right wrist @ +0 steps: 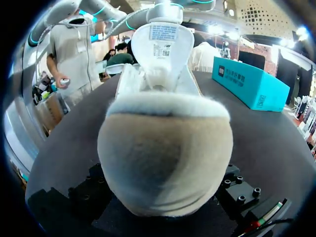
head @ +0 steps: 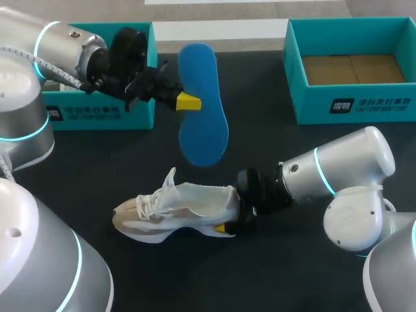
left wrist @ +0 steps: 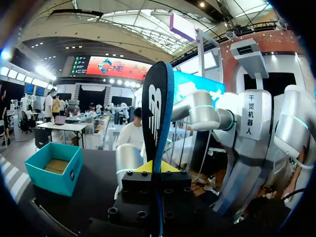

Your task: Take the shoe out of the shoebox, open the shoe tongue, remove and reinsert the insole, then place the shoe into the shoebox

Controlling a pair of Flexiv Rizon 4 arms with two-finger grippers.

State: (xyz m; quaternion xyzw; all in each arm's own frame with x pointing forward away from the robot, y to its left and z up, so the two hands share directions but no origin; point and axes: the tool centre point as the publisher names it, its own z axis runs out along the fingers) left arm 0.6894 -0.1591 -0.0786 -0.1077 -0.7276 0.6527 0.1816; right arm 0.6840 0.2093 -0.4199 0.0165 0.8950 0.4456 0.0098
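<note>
The dark counter (head: 273, 273) carries an open teal shoebox (head: 351, 110) well beyond the right hand, and another teal box (head: 97, 116) just behind the left hand. The shoe (head: 188, 207) lies on the counter with its heel clamped in the right hand (head: 233, 211) and its toe pointing away from that hand. Only one yellow tip shows, against the side of the heel, but the heel fills the grip in the right wrist view, where the tongue (right wrist: 163, 39) stands raised. The blue insole (head: 205, 123) hangs above the counter, up and away from the shoe, pinched by one long edge in the left hand (head: 188, 101). Reinsertion looks to be the step in hand. To do it well, the left hand should turn the insole into line with the shoe and lead with the broad toe end, sliding it under the tongue at a shallow angle. The right hand should meanwhile brace the heel firmly. The insole looks thin and may fold if pushed, so a slow feed is wise.
</note>
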